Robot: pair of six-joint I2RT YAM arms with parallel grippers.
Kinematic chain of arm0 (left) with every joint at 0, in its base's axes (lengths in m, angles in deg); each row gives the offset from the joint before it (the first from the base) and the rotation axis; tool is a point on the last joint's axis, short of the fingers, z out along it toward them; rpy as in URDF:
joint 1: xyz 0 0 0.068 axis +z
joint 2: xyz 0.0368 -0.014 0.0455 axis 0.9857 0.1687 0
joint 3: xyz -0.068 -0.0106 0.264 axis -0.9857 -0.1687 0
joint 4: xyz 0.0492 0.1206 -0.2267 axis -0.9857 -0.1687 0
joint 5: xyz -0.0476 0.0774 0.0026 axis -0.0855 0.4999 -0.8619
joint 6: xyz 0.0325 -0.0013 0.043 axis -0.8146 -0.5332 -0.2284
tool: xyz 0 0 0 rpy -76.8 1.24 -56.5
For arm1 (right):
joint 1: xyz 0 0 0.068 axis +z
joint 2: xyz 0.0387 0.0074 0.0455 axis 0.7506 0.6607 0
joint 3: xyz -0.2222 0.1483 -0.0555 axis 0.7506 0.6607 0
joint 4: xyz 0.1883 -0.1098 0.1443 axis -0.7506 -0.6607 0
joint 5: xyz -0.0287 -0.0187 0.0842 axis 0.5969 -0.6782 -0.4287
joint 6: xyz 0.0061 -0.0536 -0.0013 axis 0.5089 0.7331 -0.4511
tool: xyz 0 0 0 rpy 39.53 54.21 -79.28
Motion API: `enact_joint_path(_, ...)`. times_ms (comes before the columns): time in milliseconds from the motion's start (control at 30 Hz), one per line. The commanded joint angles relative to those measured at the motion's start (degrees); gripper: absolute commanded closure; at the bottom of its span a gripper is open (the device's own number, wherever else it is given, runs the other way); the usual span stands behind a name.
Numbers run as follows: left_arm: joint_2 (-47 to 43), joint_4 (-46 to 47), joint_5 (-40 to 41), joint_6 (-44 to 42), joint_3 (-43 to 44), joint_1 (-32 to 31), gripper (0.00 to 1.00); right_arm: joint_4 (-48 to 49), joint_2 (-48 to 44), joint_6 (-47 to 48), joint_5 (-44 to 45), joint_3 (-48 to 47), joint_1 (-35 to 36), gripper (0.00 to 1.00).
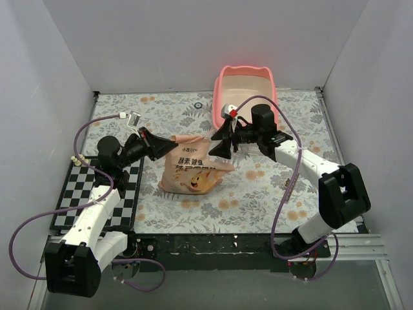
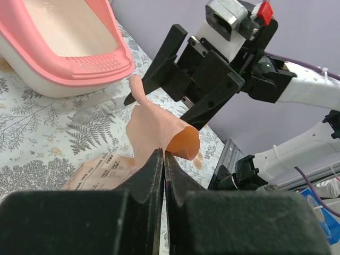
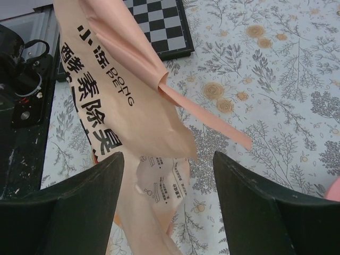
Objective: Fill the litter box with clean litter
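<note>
The pink litter box [image 1: 222,97] stands at the back of the table, and its rim [image 2: 79,66] shows at the upper left of the left wrist view. No clean litter shows in it or anywhere else. An orange-tan printed bag [image 1: 190,171] lies mid-table with its top pulled up. My left gripper [image 1: 171,146] is shut on the bag's top edge [image 2: 154,127], fingertips pinched together [image 2: 163,155]. My right gripper [image 1: 219,143] faces it from the right, open, its jaws either side of the bag's torn mouth [image 3: 122,90] without touching it. The right gripper's black fingers [image 2: 169,64] hang just beyond the bag's raised flap.
A checkered board [image 1: 97,187] lies at the left near my left arm's base. A small dark ring [image 1: 198,104] sits on the floral cloth left of the litter box. A torn strip of bag [image 3: 207,114] dangles over the cloth. White walls enclose three sides.
</note>
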Motion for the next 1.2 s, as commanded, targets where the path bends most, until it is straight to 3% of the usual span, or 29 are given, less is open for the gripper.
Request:
enact_joint_path(0,-2.77,7.78,-1.64,1.66,3.32,-0.75,1.00,7.24,2.49,-3.73,-4.10,-0.62,0.06,0.24)
enact_joint_path(367,-2.69,8.39,-1.90,2.10,3.41,-0.93,1.00,20.07,6.36,-14.01,-9.63,1.40,0.41,0.25)
enact_joint_path(533,-2.77,8.66,-1.90,2.19,3.49,-1.02,1.00,19.82,8.47,-14.81,-10.69,0.44,2.08,0.33)
enact_joint_path(600,-2.69,8.74,-1.90,2.19,3.49,-1.02,1.00,19.64,9.00,-14.90,-10.78,0.00,2.52,0.44)
enact_joint_path(633,-2.60,8.74,-1.90,2.19,3.67,-1.02,1.00,18.94,9.26,-14.90,-10.87,-0.44,2.61,0.54)
enact_joint_path(700,-2.42,8.13,-1.73,1.92,4.02,-1.02,1.00,16.92,9.53,-14.11,-10.17,-1.40,2.61,0.92)
enact_joint_path(733,-2.34,7.26,-1.55,1.58,4.72,-1.02,1.00,15.44,9.27,-13.07,-8.42,-1.50,2.61,0.99)
enact_joint_path(800,-1.72,1.22,0.46,-0.70,7.08,-0.93,1.00,14.89,7.25,-12.00,-6.66,-0.63,2.61,0.99)
enact_joint_path(867,-0.67,-8.53,3.36,-6.74,11.29,-1.02,0.83,14.81,4.79,-11.56,-4.20,0.69,2.61,0.99)
enact_joint_path(967,-0.84,-21.27,9.07,-11.69,17.36,-1.02,0.35,9.91,0.75,-8.24,-0.34,0.35,2.61,0.99)
enact_joint_path(1000,-1.19,-26.19,10.91,-12.31,19.21,-1.02,0.29,6.66,-0.04,-6.83,1.59,-0.52,2.61,0.99)
enact_joint_path(1167,-4.18,-34.13,12.07,-13.10,22.38,-1.10,0.21,-8.46,-3.38,1.17,8.01,-5.27,3.22,0.99)
